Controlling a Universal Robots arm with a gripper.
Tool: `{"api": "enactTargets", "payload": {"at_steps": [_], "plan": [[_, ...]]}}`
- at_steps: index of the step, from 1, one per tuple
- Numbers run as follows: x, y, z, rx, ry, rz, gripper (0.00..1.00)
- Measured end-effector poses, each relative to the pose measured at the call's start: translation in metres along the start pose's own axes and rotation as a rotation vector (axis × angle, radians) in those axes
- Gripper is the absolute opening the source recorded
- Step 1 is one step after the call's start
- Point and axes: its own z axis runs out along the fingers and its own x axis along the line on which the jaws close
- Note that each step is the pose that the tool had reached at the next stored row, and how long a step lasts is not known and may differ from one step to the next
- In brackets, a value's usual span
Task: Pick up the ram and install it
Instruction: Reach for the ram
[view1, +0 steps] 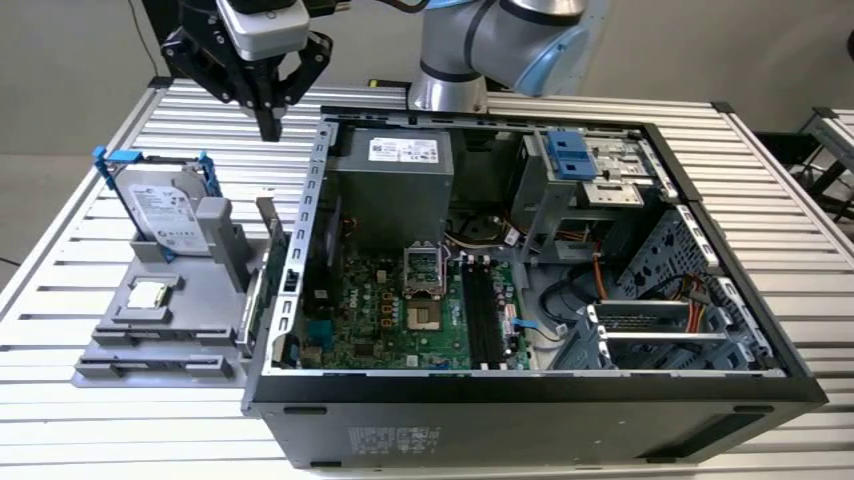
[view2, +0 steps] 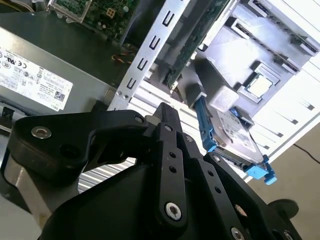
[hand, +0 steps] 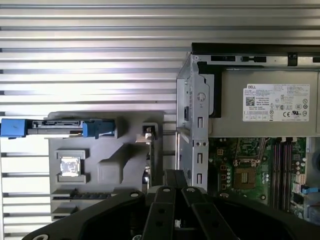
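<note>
One claw (view1: 271, 128) hangs on the single arm (view1: 494, 40) above the slatted worktop (view1: 80, 420). It sits just outside the open computer case (view1: 534, 420), off the corner where the one power supply (view1: 394, 185) is mounted. Its fingers are pressed together and taper to a single point, with nothing pinched between them; both wrist views show the same closed tip.

One gray holder (view1: 160, 340) lies on the worktop beside the case, along the case's outer wall. It carries an expansion card, close to the case wall, and three other parts, one of each:
- The one ram (view1: 271, 270) stands on its long edge in a long slot at the holder's end away from the claw. In the first wrist view it appears as a thin line (hand: 148, 160). The claw is apart from it.
- One hard drive (view1: 167, 215) in a blue bracket stands upright at the holder's end nearer the claw, farther from the case than the expansion card.
- One small square CPU chip (view1: 147, 295) lies flat in its recess, also on the side away from the case.

Inside the case lies one green motherboard (view1: 387, 320) with long dark memory slots (their number is unclear).
</note>
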Motion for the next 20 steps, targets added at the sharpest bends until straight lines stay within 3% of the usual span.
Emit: {"api": "enactTargets", "payload": {"at_steps": [20], "plan": [[0.0499, -0.0011, -0.0012, 0.0, 0.0, -0.001, 0.0]]}}
